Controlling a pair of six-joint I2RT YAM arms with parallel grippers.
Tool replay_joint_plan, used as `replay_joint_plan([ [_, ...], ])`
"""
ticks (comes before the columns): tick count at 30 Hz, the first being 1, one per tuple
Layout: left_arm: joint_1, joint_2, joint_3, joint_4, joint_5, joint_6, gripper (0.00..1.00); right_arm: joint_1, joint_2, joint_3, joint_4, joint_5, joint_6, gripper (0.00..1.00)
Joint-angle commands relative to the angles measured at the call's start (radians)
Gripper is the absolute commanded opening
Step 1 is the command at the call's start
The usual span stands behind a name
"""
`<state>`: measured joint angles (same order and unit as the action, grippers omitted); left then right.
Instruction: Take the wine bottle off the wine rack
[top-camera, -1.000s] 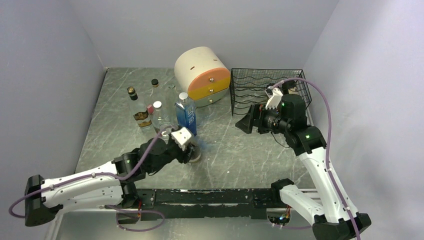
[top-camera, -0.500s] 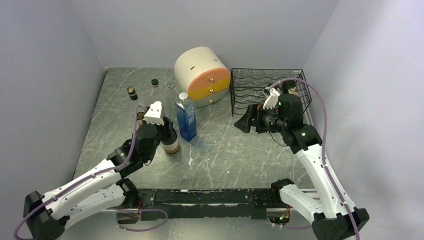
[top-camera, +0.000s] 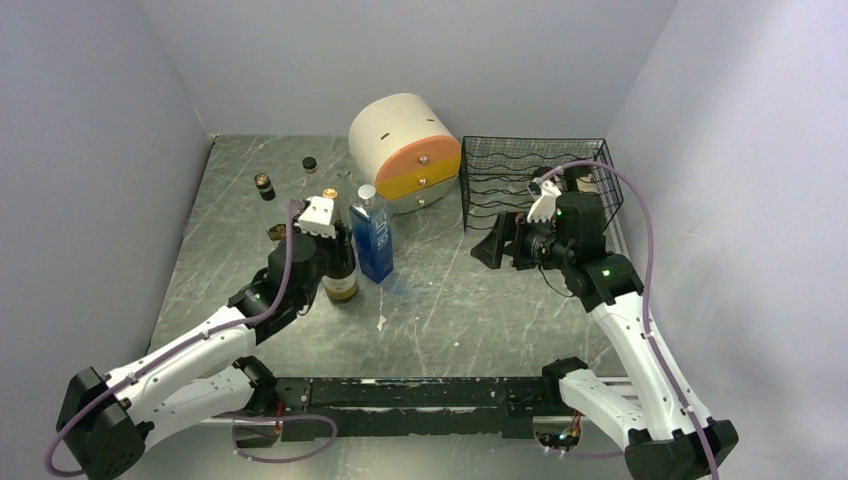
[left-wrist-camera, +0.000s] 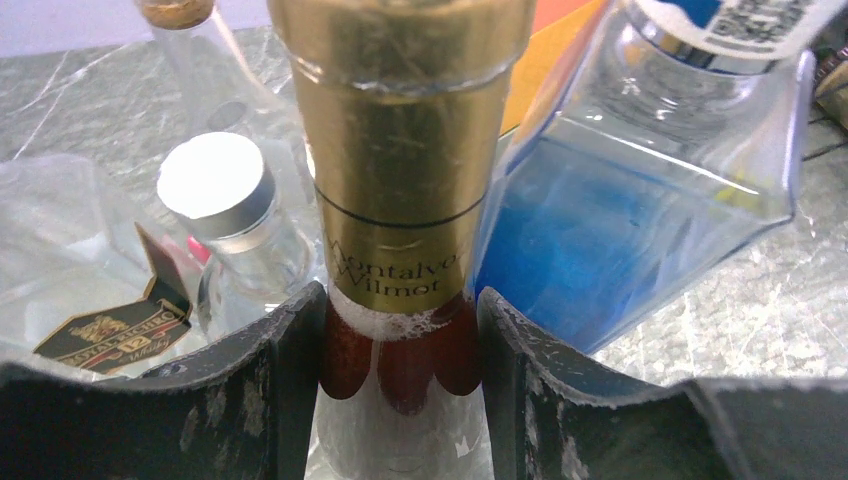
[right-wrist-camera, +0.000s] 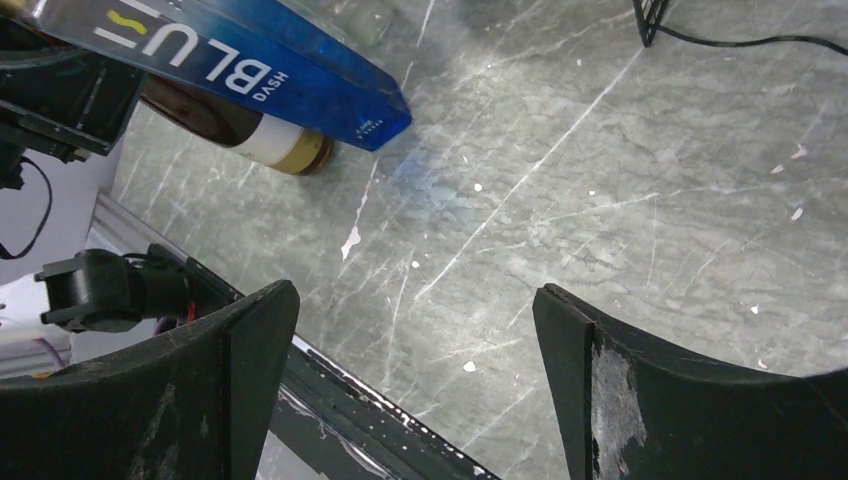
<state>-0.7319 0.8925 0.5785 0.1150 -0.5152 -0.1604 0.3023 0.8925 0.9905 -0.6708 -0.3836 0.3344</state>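
The wine bottle (top-camera: 340, 282), dark with a gold foil neck (left-wrist-camera: 400, 170) and a pale label, stands upright on the table just left of the blue bottle. It also shows in the right wrist view (right-wrist-camera: 235, 128). My left gripper (top-camera: 330, 240) (left-wrist-camera: 400, 345) is shut on its neck, below the foil. The black wire wine rack (top-camera: 530, 170) stands at the back right, and I see no bottle in it. My right gripper (top-camera: 492, 246) (right-wrist-camera: 415, 300) is open and empty, hovering over the table in front of the rack.
A blue square bottle (top-camera: 372, 235) (left-wrist-camera: 640, 200) (right-wrist-camera: 230, 60) stands right beside the wine bottle. Several small bottles (top-camera: 265, 190) stand to the left; one has a silver cap (left-wrist-camera: 215, 185). The cream-and-orange drum drawer unit (top-camera: 405, 150) is at the back centre.
My left arm has carried the wine bottle level, back and left beside the blue bottle. My right gripper has barely moved.
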Motion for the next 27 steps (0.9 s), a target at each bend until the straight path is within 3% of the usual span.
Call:
replay_joint_plan([
  [1,0.01,0.008,0.06,0.122,0.114,0.051,0.07,0.004,0.002,-0.028,0.027,0.009,-0.011,0.92],
  [7,0.01,0.032,0.117,-0.023,0.118,-0.003,0.18,0.003,0.012,-0.033,0.033,0.004,-0.018,0.92],
  [13,0.011,-0.035,0.058,-0.039,0.094,-0.071,0.35,0.004,0.002,-0.034,0.022,0.014,-0.021,0.93],
  [15,0.01,-0.059,0.041,-0.036,0.092,-0.08,0.44,0.004,-0.001,-0.036,0.025,0.01,-0.019,0.93],
  [19,0.01,-0.092,0.022,-0.035,0.109,-0.083,0.72,0.004,0.0,-0.039,0.027,0.004,-0.013,0.92],
  [27,0.01,-0.134,0.044,-0.072,0.149,-0.064,0.95,0.003,-0.002,-0.025,0.024,-0.001,-0.004,0.93],
])
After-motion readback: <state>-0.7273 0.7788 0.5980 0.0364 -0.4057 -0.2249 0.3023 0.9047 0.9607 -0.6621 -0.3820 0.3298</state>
